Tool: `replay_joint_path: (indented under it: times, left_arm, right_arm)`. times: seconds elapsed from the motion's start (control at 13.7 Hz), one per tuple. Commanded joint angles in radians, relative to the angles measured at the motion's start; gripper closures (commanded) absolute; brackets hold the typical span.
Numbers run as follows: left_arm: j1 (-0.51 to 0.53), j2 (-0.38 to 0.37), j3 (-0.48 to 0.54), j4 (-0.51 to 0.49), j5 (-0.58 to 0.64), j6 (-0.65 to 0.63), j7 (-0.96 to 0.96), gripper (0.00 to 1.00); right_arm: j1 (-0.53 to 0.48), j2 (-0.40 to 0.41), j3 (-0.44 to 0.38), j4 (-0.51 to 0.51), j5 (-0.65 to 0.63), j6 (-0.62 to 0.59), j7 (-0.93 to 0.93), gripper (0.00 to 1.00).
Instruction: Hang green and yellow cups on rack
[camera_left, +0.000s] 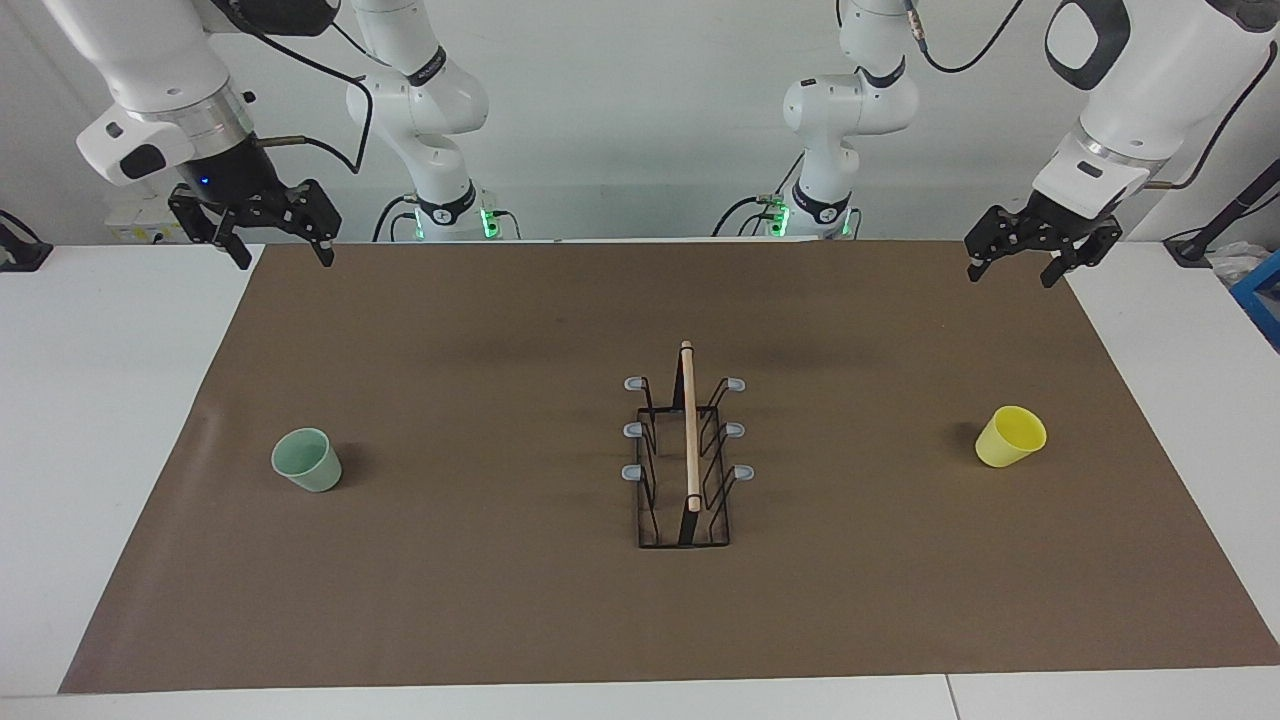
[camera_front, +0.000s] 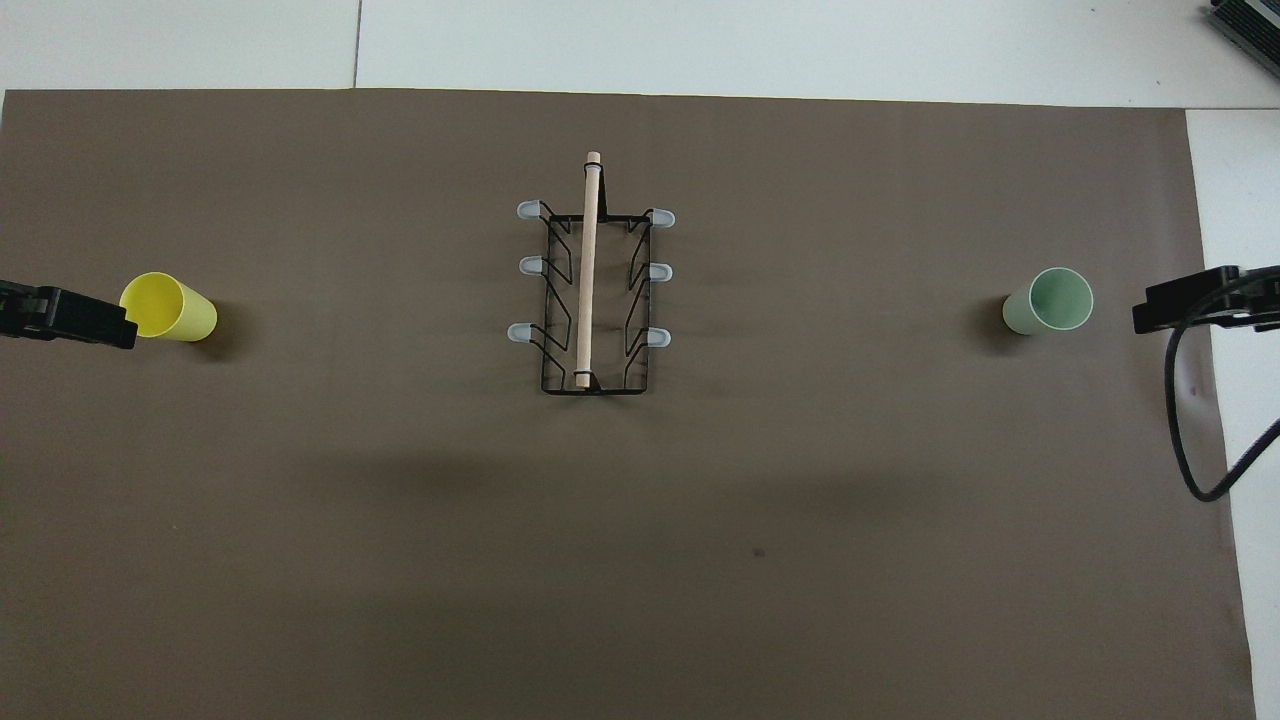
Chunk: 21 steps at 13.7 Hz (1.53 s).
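The fingers of both grippers are spread apart and hold nothing. The left gripper (camera_left: 1018, 262) hangs in the air over the edge of the brown mat (camera_left: 500, 600) at the left arm's end of the tabletop (camera_left: 100, 450). The right gripper (camera_left: 278, 240) hangs in the air over the mat's edge at the right arm's end. In the overhead view only the tips of the two grippers show at the picture's edges.

The rack (camera_left: 686, 470) stands upright in the middle of the mat, its wooden rod (camera_left: 688, 425) running along the top, pointing toward and away from the robots, with three grey-tipped pegs sticking out on each side. All six pegs are bare.

The yellow cup (camera_left: 1010, 436) sits on the mat toward the left arm's end, well apart from the rack, mouth up and upright. The green cup (camera_left: 306, 460) stands mouth up on the mat toward the right arm's end, also well apart from the rack. Neither cup is touched by a gripper.
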Motion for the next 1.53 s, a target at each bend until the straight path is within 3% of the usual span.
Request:
replay_joint_path:
  times: [0.0,0.29,0.8,0.95,1.31,1.46]
  left_arm:
    - [0.009,-0.005,-0.001,-0.010,0.003,0.016,0.007,0.00]
    - [0.016,0.052,0.002,0.035,-0.002,0.016,0.002,0.00]
    - [0.035,0.317,0.060,0.295,-0.034,-0.001,-0.054,0.00]
    - [0.035,0.359,0.106,0.306,-0.068,0.037,-0.116,0.00]
    - [0.036,0.493,0.206,0.339,-0.166,0.137,-0.174,0.07]
    - [0.048,0.576,0.217,0.410,-0.180,0.136,-0.229,0.07]
  right_arm:
    - [0.005,-0.005,0.007,-0.048,-0.025,0.056,0.013,0.00]
    - [0.006,-0.008,0.007,-0.065,-0.025,0.070,0.014,0.00]
    - [0.008,-0.005,0.007,-0.160,-0.025,0.176,0.014,0.00]
    - [0.027,0.002,0.007,-0.192,-0.025,0.223,0.014,0.00]
    - [0.051,0.066,0.007,-0.246,-0.051,0.308,0.013,0.00]
    - [0.078,0.108,0.007,-0.249,-0.099,0.329,-0.009,0.00]
